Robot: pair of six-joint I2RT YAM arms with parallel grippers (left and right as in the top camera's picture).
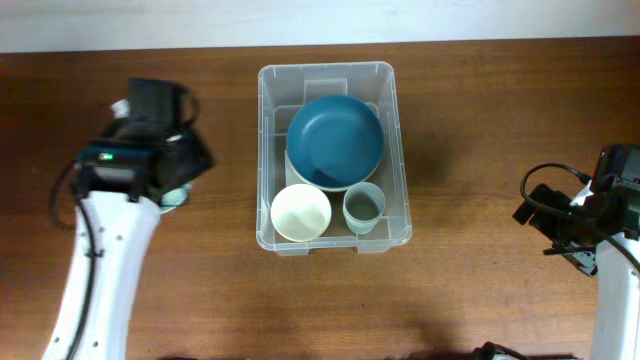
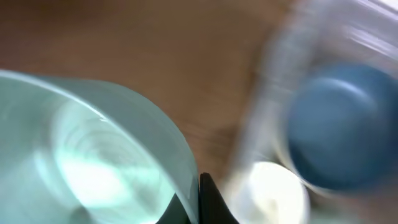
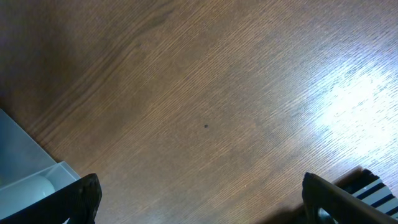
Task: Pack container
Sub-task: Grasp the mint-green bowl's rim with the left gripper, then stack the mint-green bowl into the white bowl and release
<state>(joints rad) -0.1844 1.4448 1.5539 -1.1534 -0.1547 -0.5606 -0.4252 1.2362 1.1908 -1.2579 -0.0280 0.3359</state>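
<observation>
Heads up: your left gripper [image 1: 165,175] looks clamped on the rim of a pale green bowl [image 2: 93,155] near the table's left edge. It's a one-sided pinch, so the bowl could slip. Your right gripper [image 3: 199,199] hangs spread wide and empty by the right edge. The container [image 1: 263,150] sits mid-table toward the far edge, crowded with a blue bowl [image 1: 335,140], a cream bowl [image 1: 301,212] and a cup [image 1: 364,207], so you could clip its wall going in. The table [image 1: 480,150] is glossy brown wood, with a pale wall [image 1: 320,20] beyond it.
</observation>
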